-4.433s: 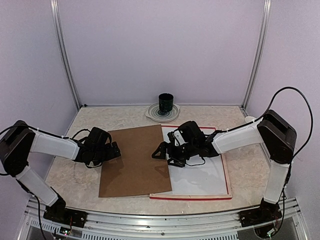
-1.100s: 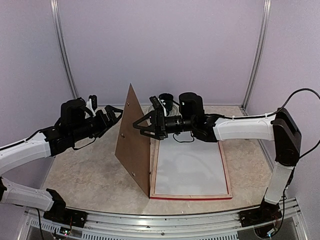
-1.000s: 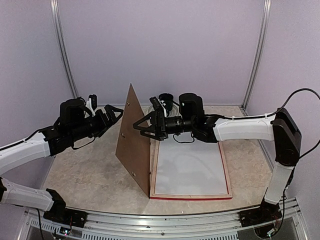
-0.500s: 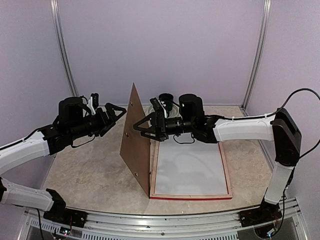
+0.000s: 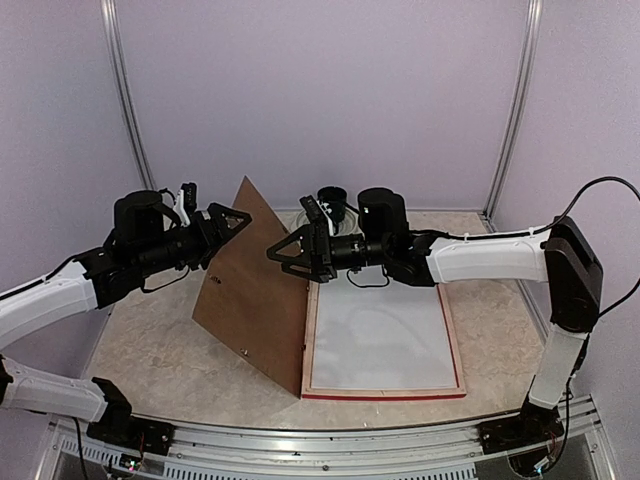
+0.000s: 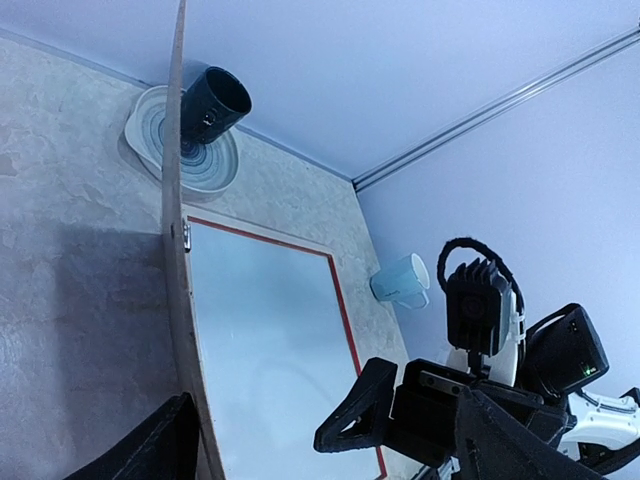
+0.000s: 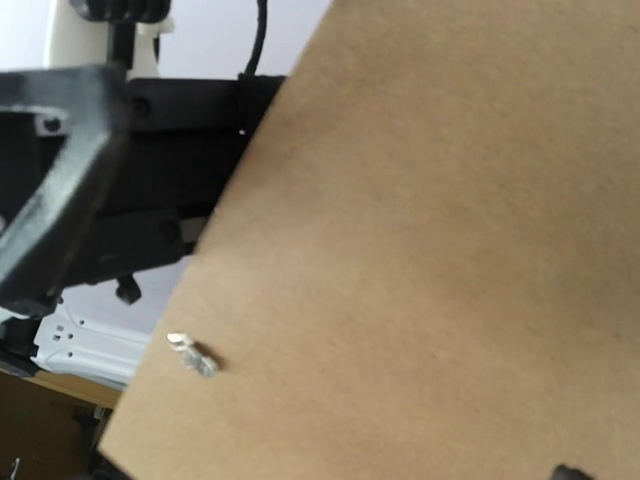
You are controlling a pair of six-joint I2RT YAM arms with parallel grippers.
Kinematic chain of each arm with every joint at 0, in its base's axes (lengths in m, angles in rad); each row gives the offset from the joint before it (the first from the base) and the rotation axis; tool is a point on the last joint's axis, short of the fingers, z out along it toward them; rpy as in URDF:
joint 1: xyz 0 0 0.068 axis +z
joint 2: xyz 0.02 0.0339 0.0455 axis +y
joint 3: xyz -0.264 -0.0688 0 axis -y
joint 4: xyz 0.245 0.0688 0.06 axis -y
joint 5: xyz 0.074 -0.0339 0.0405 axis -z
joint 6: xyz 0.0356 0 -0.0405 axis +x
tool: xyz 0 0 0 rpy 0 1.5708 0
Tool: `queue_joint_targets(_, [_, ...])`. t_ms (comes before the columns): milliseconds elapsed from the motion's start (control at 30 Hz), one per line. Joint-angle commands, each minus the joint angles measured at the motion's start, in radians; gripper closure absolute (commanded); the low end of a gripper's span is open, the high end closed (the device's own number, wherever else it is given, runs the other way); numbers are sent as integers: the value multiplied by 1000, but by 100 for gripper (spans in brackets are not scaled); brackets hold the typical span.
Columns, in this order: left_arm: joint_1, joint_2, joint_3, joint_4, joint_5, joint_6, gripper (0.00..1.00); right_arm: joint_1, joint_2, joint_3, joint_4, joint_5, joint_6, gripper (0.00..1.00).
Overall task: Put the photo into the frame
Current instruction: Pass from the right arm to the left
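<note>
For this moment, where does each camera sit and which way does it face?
Top external: above and behind the bases, looking down at the tilted backing board and frame; both arms show, left gripper, right gripper.
Left wrist: left of the board, facing right along its edge; own fingers at the bottom.
Right wrist: right of the board, facing left at its face; the left gripper beyond.
All three share the board.

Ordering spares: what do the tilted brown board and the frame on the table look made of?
The brown board is thin, matte, uniform tan with a small metal tab: likely cardboard or hardboard. The frame shows a pale wood-like rim and red outer edge, perhaps painted wood.
</note>
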Motion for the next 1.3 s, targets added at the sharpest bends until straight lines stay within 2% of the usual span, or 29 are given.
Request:
queue_joint_targets(0, [3,-10,31,-22,17,16,17,4,6,-2,4,0,-9,1])
queue_joint_targets(233, [28,-31,50,-148,2,61,34,4,6,-5,-3,2,-12,1])
queue_joint_targets(533, [108,-18,43,-269,107,112,60,4,2,-18,-27,12,-27,1])
queue_joint_targets(633, [134,-22,37,-296,122,119,71,3,0,-22,-37,16,-31,1])
queue_joint_targets(833, [178,-38,32,-335,132,131,99,-2,-15,-34,-63,24,-49,1])
queue_joint_targets(1267, [303,-146,-55,-312,117,100,100,-92,-115,-175,-85,45,-71,1])
